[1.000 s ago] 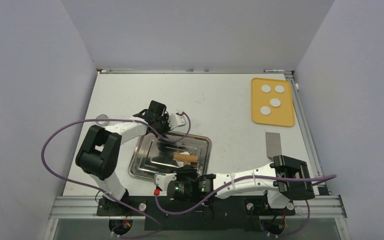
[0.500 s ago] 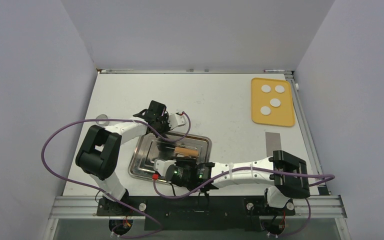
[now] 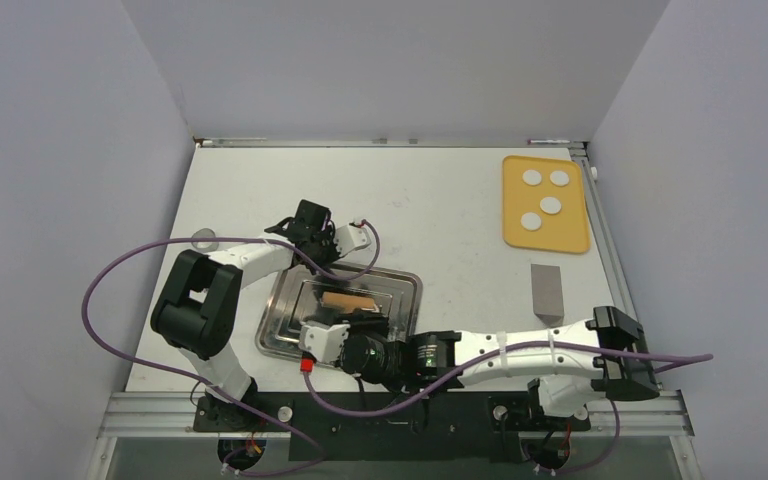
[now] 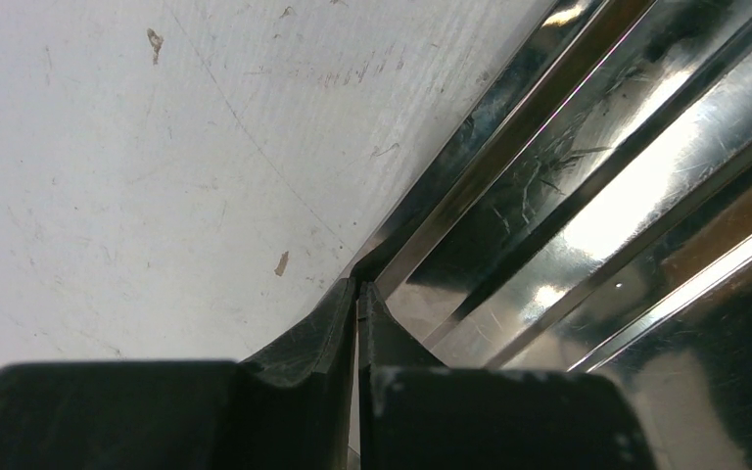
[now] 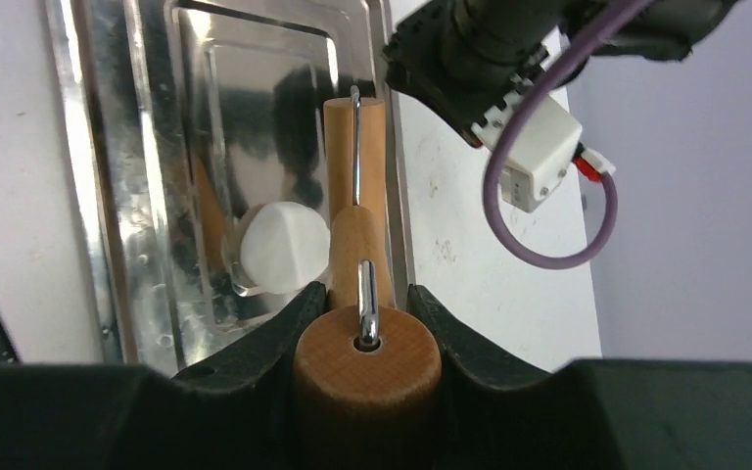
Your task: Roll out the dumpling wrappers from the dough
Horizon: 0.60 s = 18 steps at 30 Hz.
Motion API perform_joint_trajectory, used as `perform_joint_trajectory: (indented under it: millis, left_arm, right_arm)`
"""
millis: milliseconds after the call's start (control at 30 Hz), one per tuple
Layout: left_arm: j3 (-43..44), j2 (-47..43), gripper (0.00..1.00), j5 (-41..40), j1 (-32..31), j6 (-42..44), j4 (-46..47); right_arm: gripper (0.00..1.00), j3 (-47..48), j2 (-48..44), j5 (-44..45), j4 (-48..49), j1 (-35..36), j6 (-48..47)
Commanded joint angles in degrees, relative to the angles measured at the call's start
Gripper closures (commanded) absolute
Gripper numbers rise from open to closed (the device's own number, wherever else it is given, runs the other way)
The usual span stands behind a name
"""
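Now: rolling pin (image 3: 345,299), clamped in your right jaws, has shifted toward 9 o'clock over the dough (image 5: 274,245); left jaws, together, at tray (image 5: 88,196) rim. Rolling likely underway.

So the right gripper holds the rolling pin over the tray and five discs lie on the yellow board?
Four discs, not five, lie on the yellow board, per the top view. The right gripper holds the rolling pin over the tray.

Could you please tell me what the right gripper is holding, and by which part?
The right gripper holds the wooden rolling pin by its near end, clamped between both fingers.
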Motion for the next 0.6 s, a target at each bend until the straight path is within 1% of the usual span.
perform_joint_trajectory:
  millis: [0,133,233,367,467,567]
  left_arm:
    - [-1.01,2.55,1.00,-0.52,1.13,-1.54,-7.04]
    - [-1.10,2.53,1.00,-0.47,1.09,-1.43,-6.98]
    - [-0.95,2.67,1.00,-0.52,1.11,-1.51,-7.09]
    - [-0.92,2.77,1.00,-0.52,1.11,-1.52,-7.14]
    - [-0.92,2.66,1.00,-0.52,1.08,-1.51,-7.17]
    - [-0.95,2.72,1.00,-0.44,1.10,-1.48,-7.22]
  right_arm:
    - [0.92,-1.40,0.48,-0.35,2.77,1.97,-5.70]
    - [0.92,-0.86,4.56,-3.08,0.32,2.13,-6.09]
    - [0.92,-0.04,8.10,-2.94,-4.06,2.58,-4.64]
    - [0.92,-0.77,11.21,-3.55,-9.86,4.96,-2.00]
    - [0.92,-1.62,11.85,-3.18,-12.71,6.15,0.83]
    - [0.92,-2.67,10.78,-3.85,-12.66,6.15,1.51]
